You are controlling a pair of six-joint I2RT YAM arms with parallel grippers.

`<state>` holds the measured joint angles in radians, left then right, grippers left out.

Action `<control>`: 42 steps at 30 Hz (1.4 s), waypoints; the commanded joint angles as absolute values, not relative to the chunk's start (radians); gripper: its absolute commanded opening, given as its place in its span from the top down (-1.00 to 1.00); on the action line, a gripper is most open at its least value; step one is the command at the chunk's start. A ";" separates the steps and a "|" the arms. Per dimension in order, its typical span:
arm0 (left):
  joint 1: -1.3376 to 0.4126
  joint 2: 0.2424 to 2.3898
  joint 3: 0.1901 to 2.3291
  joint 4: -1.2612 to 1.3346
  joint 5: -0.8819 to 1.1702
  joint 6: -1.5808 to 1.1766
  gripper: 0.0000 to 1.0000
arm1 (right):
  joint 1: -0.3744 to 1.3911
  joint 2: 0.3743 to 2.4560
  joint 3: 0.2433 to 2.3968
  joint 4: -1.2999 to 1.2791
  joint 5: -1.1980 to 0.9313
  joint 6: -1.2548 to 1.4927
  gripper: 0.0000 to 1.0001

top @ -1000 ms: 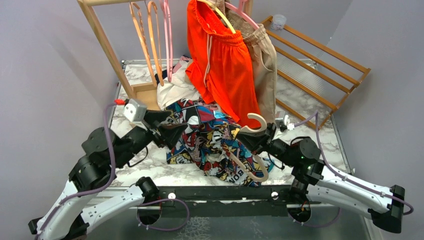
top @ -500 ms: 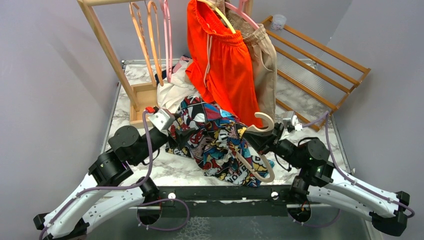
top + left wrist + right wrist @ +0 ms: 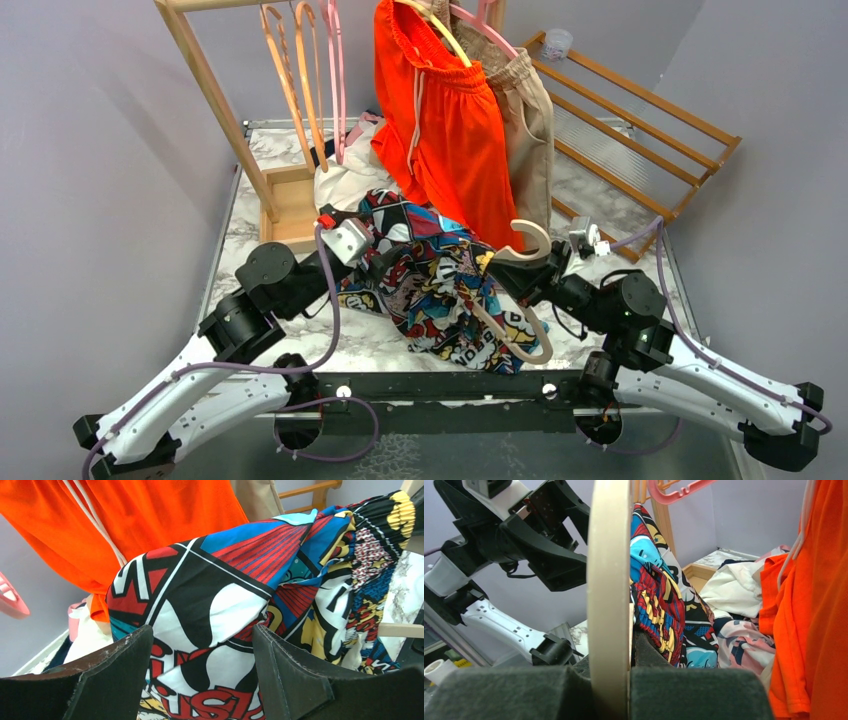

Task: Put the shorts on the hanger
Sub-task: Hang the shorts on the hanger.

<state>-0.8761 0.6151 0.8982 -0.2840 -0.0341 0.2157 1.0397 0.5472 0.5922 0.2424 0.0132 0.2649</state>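
left gripper (image 3: 201,636) — jaws wide apart, shorts (image 3: 225,580) just ahead | right gripper (image 3: 609,680) — clamped on hanger (image 3: 609,580)

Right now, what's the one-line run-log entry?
left end effector open, facing shorts | right end effector shut on hanger | shorts bunched against hanger, not hung

Treat the shorts (image 3: 440,290) as thin printed cloth with a matt face that folds in soft creases. The hanger (image 3: 609,580) is smooth cream plastic with a faint satin sheen. On the left tool (image 3: 199,645), the fingers (image 3: 110,675) are matt black with rough, scuffed edges. On the right tool (image 3: 609,690), the pads (image 3: 699,692) look like dark grey, grainy foam. The orange shorts (image 3: 165,510) are a fine mesh cloth. The rack (image 3: 213,95) is bare pale wood. The worktop (image 3: 372,348) is smooth and marble-patterned.
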 commanded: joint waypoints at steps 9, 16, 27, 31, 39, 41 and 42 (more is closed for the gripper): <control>-0.872 0.656 0.914 -0.188 -0.075 0.255 0.53 | 1.043 0.550 0.659 0.320 -0.056 0.323 0.99; -0.873 0.640 0.960 -0.186 -0.065 0.219 1.00 | 1.042 0.544 0.693 0.223 -0.042 0.253 0.98; -0.873 0.669 1.120 -0.152 0.078 0.127 1.00 | 1.043 0.595 0.811 -0.001 -0.139 0.108 0.98; -0.873 0.724 1.147 -0.123 0.188 0.062 1.00 | 1.043 0.611 0.788 0.082 -0.188 0.140 0.98; -0.873 0.781 1.198 -0.131 0.182 0.028 1.00 | 1.042 0.591 0.671 0.328 -0.212 0.225 0.99; -0.873 0.766 1.215 -0.149 0.135 0.038 0.51 | 1.043 0.576 0.657 0.358 -0.199 0.231 0.98; -0.872 0.757 1.222 -0.160 0.116 0.046 0.11 | 1.043 0.572 0.655 0.366 -0.191 0.233 0.98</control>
<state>-0.8761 0.8009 1.1557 -0.1734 0.1658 0.0563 1.0397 0.6060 0.6685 0.1944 -0.1741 0.1925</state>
